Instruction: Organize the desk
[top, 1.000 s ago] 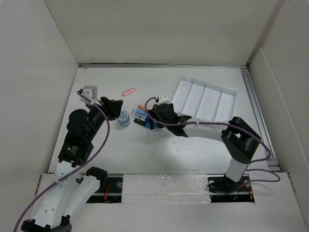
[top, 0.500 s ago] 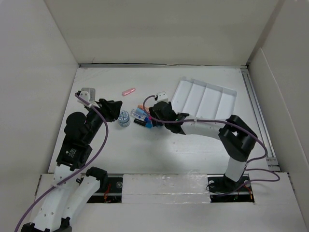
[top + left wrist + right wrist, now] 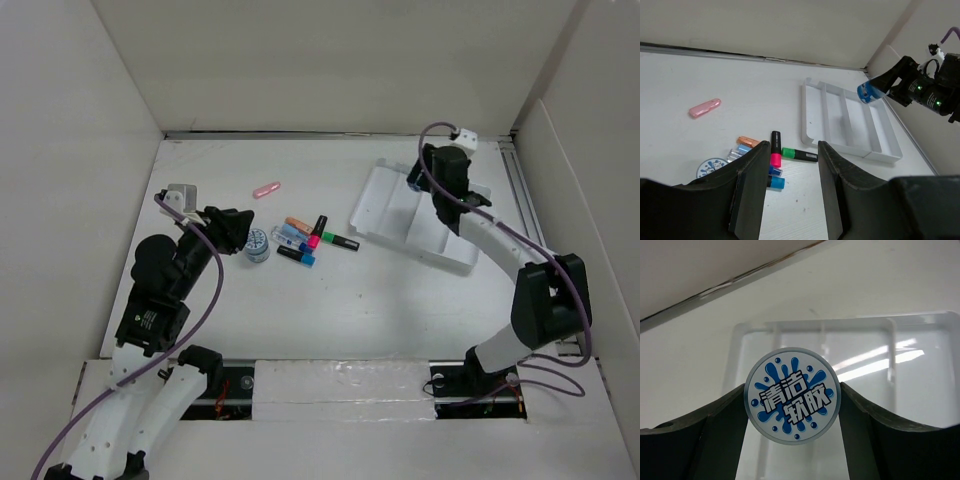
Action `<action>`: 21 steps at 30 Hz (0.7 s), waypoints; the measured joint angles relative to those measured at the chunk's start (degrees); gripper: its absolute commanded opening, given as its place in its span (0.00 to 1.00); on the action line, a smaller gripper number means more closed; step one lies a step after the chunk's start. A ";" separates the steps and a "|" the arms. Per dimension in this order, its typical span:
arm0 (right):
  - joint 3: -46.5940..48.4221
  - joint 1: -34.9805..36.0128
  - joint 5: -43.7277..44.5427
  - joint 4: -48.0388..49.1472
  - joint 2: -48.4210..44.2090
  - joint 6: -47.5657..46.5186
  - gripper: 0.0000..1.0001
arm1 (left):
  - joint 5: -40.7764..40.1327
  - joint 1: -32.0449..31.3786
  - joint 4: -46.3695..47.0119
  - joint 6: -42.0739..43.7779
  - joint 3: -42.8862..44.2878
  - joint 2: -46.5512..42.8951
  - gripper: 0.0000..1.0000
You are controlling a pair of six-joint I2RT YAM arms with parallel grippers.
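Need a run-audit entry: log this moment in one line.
right end effector: grips blue-labelled tub over tray | left end effector: open, empty | markers: loose on desk

Wide, flat, matte white desk (image 3: 400, 300), level, walled by white panels at left, right and back

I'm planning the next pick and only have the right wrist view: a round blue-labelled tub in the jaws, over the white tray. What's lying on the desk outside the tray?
Observer: A cluster of markers lies left of the tray, around the middle of the desk.
Operator: Anything else loose?
Observer: A small pink object lies farther back, apart from the markers.
Operator: And the left jaws?
Observer: They stand open and empty, close to a second round tub.
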 measured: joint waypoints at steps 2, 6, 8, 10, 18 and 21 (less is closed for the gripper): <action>-0.70 -4.15 -0.09 -0.09 0.48 1.18 0.61 | 0.04 0.00 0.00 0.00 0.00 0.17 0.38; -0.42 -9.81 -1.33 0.46 4.02 2.91 0.61 | 0.07 0.00 -0.07 0.00 0.00 0.39 0.38; 0.02 -11.23 -2.03 0.50 6.73 3.45 0.62 | 0.04 0.00 -0.04 0.02 0.00 0.39 0.38; 0.87 -11.85 -2.84 0.17 9.77 3.87 0.62 | 0.04 0.00 -0.02 0.02 0.00 0.37 0.38; 8.55 -12.26 -5.57 -4.33 18.73 4.07 0.96 | -0.04 0.00 -0.11 0.26 0.00 0.74 0.38; 11.19 -12.68 -5.53 -5.05 18.71 3.72 1.00 | -0.04 0.00 -0.09 0.39 0.00 0.79 0.38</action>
